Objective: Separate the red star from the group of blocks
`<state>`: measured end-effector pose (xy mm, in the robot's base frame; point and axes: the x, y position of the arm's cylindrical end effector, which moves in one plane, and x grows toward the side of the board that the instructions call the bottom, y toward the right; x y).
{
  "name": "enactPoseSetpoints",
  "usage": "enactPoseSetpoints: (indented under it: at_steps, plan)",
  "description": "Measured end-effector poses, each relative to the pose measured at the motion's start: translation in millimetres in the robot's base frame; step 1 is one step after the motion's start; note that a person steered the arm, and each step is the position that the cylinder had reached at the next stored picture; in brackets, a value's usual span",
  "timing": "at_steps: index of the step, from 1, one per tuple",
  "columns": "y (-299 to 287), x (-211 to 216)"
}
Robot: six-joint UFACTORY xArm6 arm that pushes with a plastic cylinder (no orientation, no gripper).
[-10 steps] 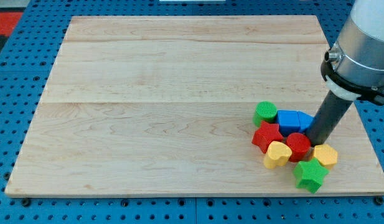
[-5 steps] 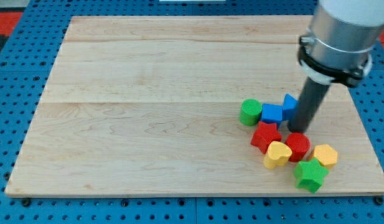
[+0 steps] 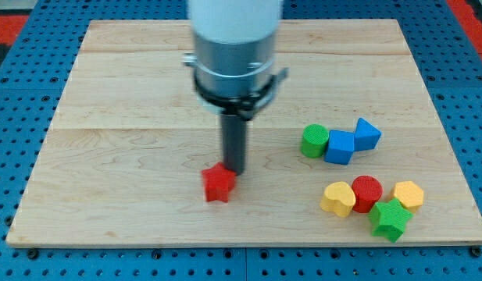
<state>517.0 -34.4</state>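
Red star [image 3: 219, 184] sits alone left of the group, well apart, my tip [image 3: 233, 170] touching its far right edge. No fingers: just a rod. Pushing off-centre could spin it away sideways.

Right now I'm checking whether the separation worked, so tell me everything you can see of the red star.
The red star is a small, matte red block with short blunt points, lying flat on the wooden board, left of the board's middle bottom. It stands alone, well apart from the other blocks at the view's right. My tip sits against its upper right edge, apparently touching it. Nothing else touches it.
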Motion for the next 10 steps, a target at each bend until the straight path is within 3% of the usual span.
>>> enactPoseSetpoints:
  at_steps: [1,2,3,4,5,6,7,8,10]
  plan:
    - [-56,1]
    - [-67,-5]
    - [-7,-20]
    - [73,-2]
    - [54,24]
    - [-1,22]
    - [-11,16]
    - [24,26]
    - [-68,33]
